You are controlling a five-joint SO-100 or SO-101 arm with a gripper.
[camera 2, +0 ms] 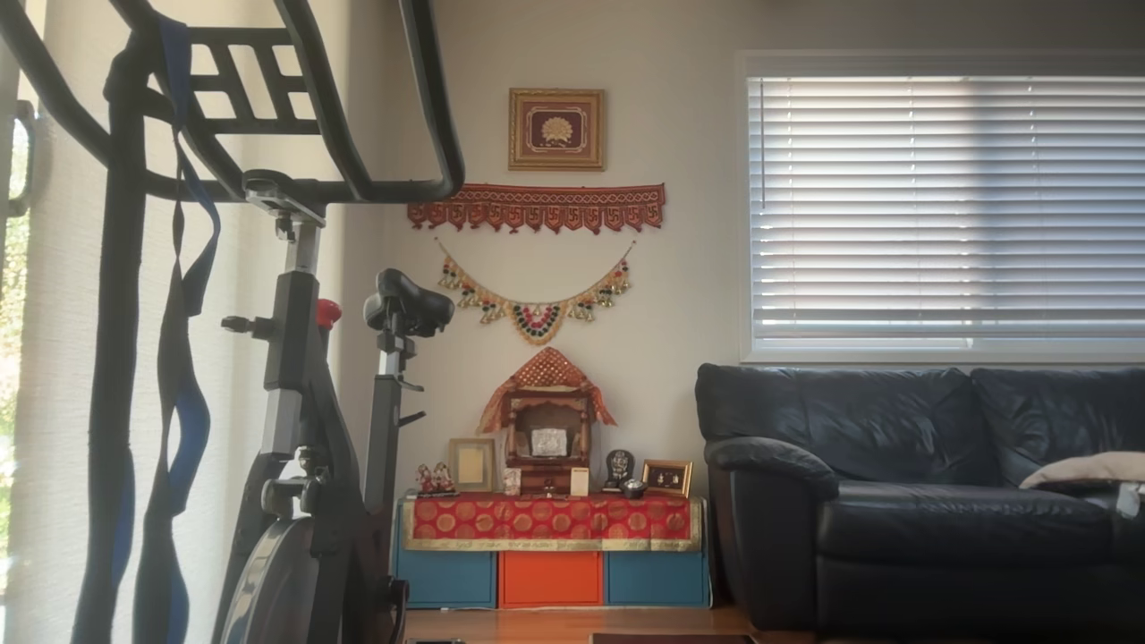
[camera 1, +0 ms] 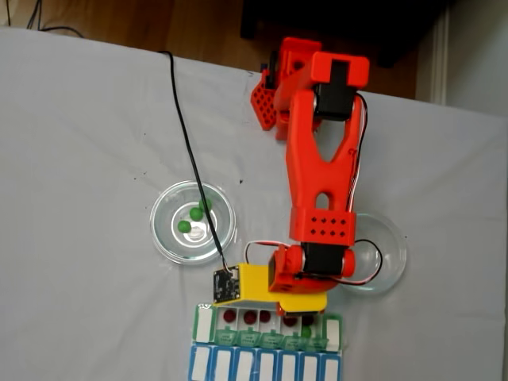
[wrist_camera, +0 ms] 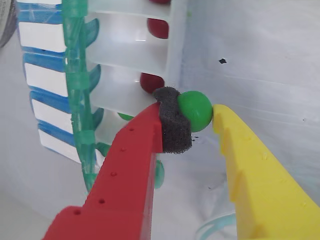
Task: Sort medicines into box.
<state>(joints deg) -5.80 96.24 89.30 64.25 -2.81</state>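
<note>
The hand (wrist_camera: 200, 112) pinches a green ball (wrist_camera: 195, 110), seemingly just beside the box (wrist_camera: 131, 65) rim.

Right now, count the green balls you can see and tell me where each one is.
5, maybe more hidden. Three green balls lie in the left glass dish in the fixed view. One sits in the end effector. One shows in the box; the arm hides part of it.
</note>
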